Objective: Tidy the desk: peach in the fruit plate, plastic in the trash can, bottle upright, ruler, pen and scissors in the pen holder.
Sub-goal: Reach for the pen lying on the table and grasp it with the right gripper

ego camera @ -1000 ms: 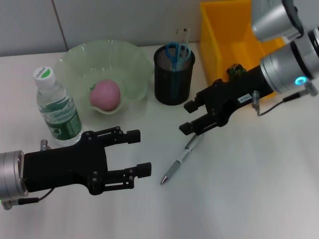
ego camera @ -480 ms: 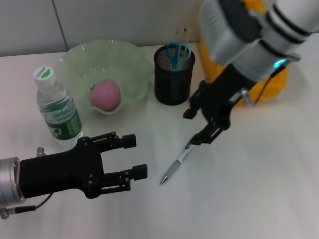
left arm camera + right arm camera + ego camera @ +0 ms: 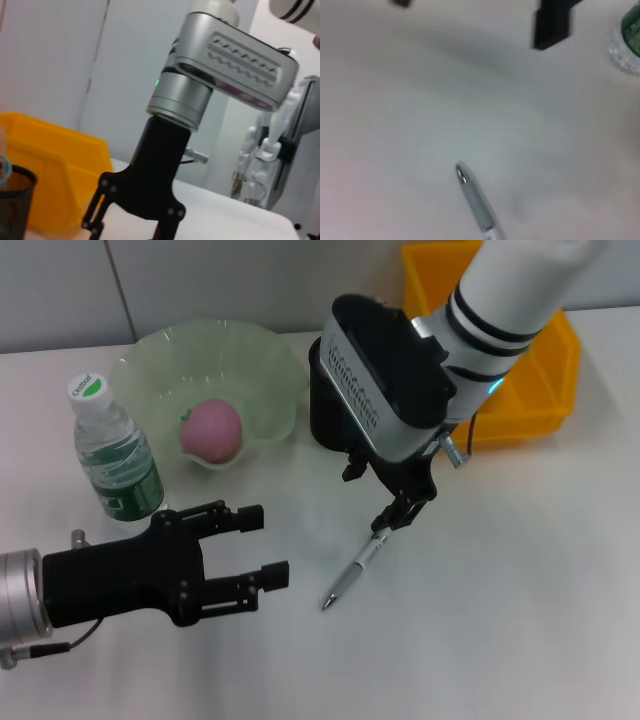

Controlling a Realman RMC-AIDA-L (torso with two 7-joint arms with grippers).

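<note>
A: Right gripper (image 3: 388, 495) is pointing straight down over the pen (image 3: 358, 569), near the middle of the desk (image 3: 520, 580). One finger is at the pen's upper end; whether it touches, I cannot tell.

B: Jaws?

A: Parted, a moderate gap, nothing between them. The side camera shows both black fingers (image 3: 95, 212) splayed below the silver wrist.

B: And the pen itself?

A: Flat on the desk, lying diagonally, tip toward the front edge. The right wrist camera sees its silver tip (image 3: 462, 174) on bare white surface.

B: Left arm?

A: Left gripper (image 3: 255, 545) hovers well above the desk near the front left corner, jaws wide, holding nothing. It sits well apart from the pen.

B: Run me through the other pieces.

A: Bottle (image 3: 113, 455) upright near the left edge, white cap with a green mark, green label. Just beside it, toward the back edge, the fruit plate (image 3: 150, 360), pale green and wavy-rimmed, with the peach (image 3: 211, 430) in it.

B: Pen holder?

A: Black mesh holder (image 3: 327, 415) at the back, middle of the desk, mostly hidden behind the right arm. What it holds I cannot tell from here. The side camera catches its rim (image 3: 17, 175).

B: Trash can?

A: Yellow bin (image 3: 545, 370) at the back right corner, just beside the holder.
</note>
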